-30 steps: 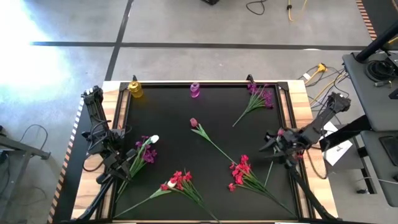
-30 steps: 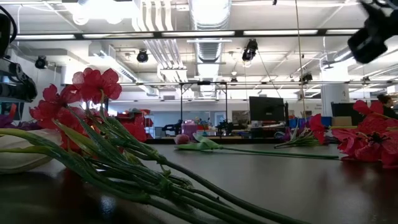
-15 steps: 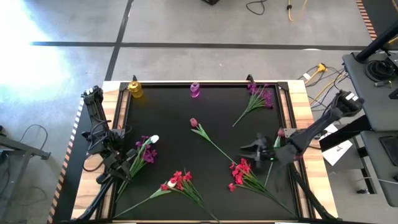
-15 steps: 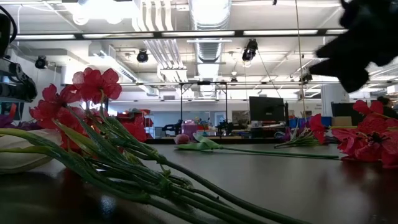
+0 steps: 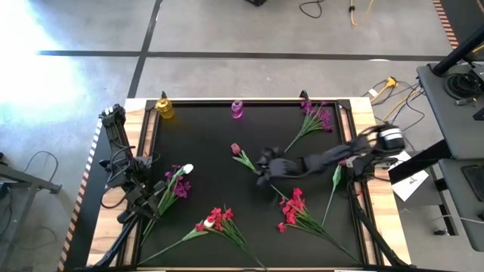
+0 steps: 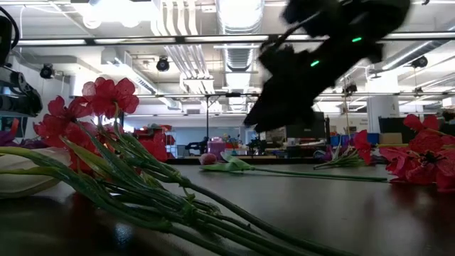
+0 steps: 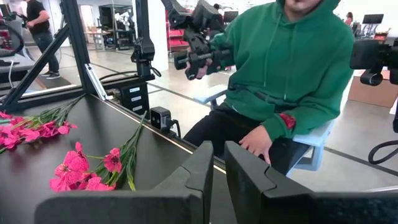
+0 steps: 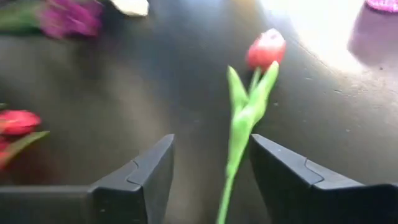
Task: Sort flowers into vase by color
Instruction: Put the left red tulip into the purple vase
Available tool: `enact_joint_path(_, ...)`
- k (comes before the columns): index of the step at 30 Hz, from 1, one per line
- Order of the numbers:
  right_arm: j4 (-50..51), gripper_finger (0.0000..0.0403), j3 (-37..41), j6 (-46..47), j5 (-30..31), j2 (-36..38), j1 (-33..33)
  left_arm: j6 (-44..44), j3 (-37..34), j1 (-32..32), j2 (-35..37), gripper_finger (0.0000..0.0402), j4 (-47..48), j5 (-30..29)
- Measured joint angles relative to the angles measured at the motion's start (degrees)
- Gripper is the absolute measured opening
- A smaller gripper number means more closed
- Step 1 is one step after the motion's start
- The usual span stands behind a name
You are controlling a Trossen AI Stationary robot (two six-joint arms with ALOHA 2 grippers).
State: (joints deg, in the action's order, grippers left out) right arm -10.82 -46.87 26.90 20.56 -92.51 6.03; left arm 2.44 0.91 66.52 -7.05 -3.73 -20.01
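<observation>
**Inspector A:** State the position of the item under the working arm.

**Inspector B:** The single pink bud (image 5: 235, 149) lies flat near the middle of the black surface (image 5: 212, 128), its thin green stem (image 8: 239, 140) running away from the bud toward the red cluster (image 5: 291, 208). The right hand (image 5: 266, 165) is still well above that stem, just past the leaves. In the right wrist view the stem runs up between the two fingers (image 8: 138, 174), which are spread with clear room on both sides. Nothing is held.

**Inspector A:** And the other arm?

**Inspector B:** The left hand (image 7: 214, 177) waits at the left edge of the surface, fingers pressed nearly together, holding nothing. The white bloom and purple spray (image 5: 178, 183) lie just beside it.

**Inspector A:** Handling assessment?

**Inspector B:** In my judgement the flower is very light and the stem thin and springy. It lies low on the surface, so the fingers would need to come almost to the mat to catch it. The bud is soft and likely to deform; the leaves would slip. I recommend a pinch on the bare stem below the leaves, near the balance point, or the bud end may droop and swing on lifting.

**Inspector A:** Destination?

**Inspector B:** A small pink vase (image 5: 237, 109) and a yellow vase (image 5: 164, 108) stand at the far edge. Their mouths look narrow, so the stem would have to be fed in end first.
</observation>
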Motion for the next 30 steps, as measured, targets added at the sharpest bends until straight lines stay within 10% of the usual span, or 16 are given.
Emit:
enact_joint_path(17, 48.06, 0.0201, -42.24, -1.44, -8.0, -27.48, -8.93, 0.02, 0.0, 0.02, 0.0, 0.0028, -0.1, 0.0)
enact_joint_path(30, 50.31, 0.0037, -44.5, -4.63, -10.12, -27.99, -9.23, 0.01, 0.0, 0.02, 0.0, 0.0028, -0.07, 0.0)
